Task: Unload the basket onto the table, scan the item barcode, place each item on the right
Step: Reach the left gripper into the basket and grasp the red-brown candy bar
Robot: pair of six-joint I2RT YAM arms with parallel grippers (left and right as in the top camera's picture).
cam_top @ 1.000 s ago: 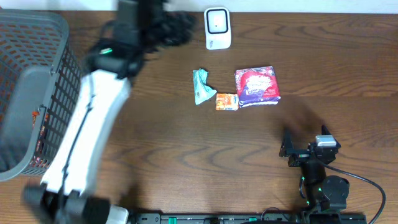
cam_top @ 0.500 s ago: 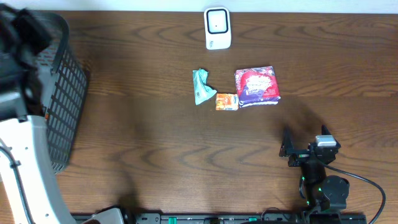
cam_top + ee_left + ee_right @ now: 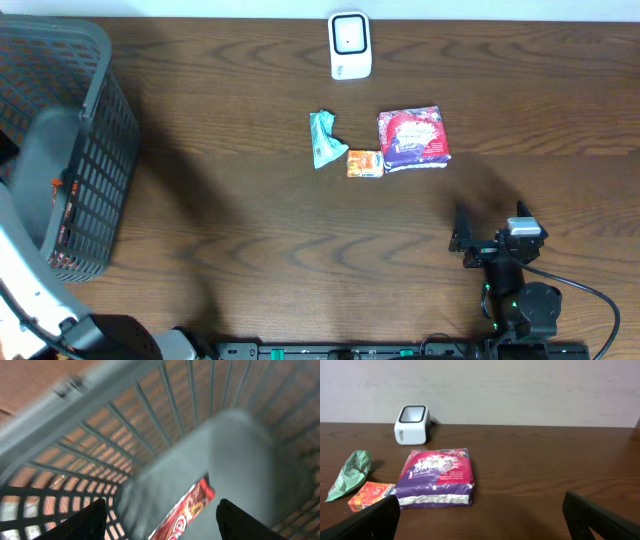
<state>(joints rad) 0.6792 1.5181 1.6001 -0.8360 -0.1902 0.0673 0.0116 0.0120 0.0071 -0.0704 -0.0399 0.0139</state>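
Overhead, far left of the surface [image 3: 250, 230]: dark mesh basket [image 3: 105, 110], smooth grey mass inside, fleck of red-orange showing through the mesh. White link of the left arm [image 3: 20, 280] at the lower left edge, beside the basket; left jaws not made out from up here. Mid-surface, well apart from the basket: green packet [image 3: 323, 138], small orange box [image 3: 364, 163] just right of it, purple-and-red pack [image 3: 413, 138] hard against the box's right side. White scanner [image 3: 350, 45] behind them near the back edge, standing apart, dark window on top. Right arm [image 3: 505, 255] low at front right, short of the three items.

Left wrist, looking down into the basket: blurred bars, grey inner wall, red printed packet [image 3: 186, 510] lying at the bottom. Left jaws spread wide above it, dark fingers [image 3: 92, 522] at both lower corners, nothing gripped, not touching the packet.

Right wrist, level across the surface: scanner at back left, pack in the middle, box and green packet to its left. Right jaws wide apart, fingers [image 3: 365, 522] low in both corners, empty, well short of the pack
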